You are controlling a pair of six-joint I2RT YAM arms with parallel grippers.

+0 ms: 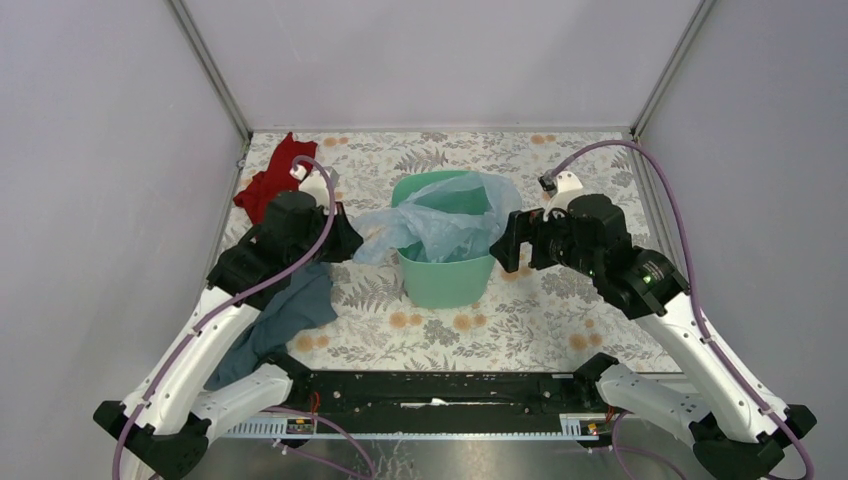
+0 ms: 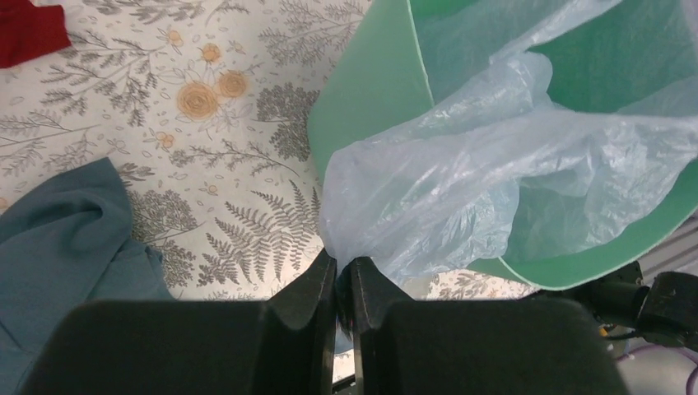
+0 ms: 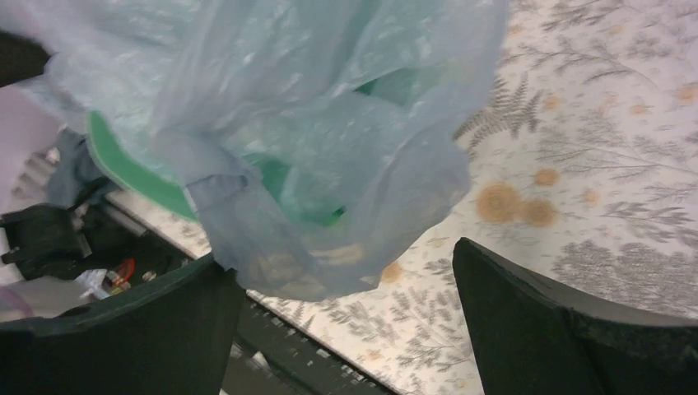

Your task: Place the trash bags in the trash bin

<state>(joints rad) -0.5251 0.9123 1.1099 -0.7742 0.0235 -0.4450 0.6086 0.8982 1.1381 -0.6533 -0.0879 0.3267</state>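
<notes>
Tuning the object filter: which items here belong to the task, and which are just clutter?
Job: pale-blue trash bag, partly in the bin and spilling over its rim, pinched in the left jaws; mint-green trash bin.
Lying about: red cloth; grey-blue cloth.

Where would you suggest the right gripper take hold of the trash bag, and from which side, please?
I'd take the loose fold of the trash bag hanging over the right rim of the trash bin, coming in sideways from the right. That film hangs free between the open fingers of the right gripper, while the left gripper pinches the opposite edge.
</notes>
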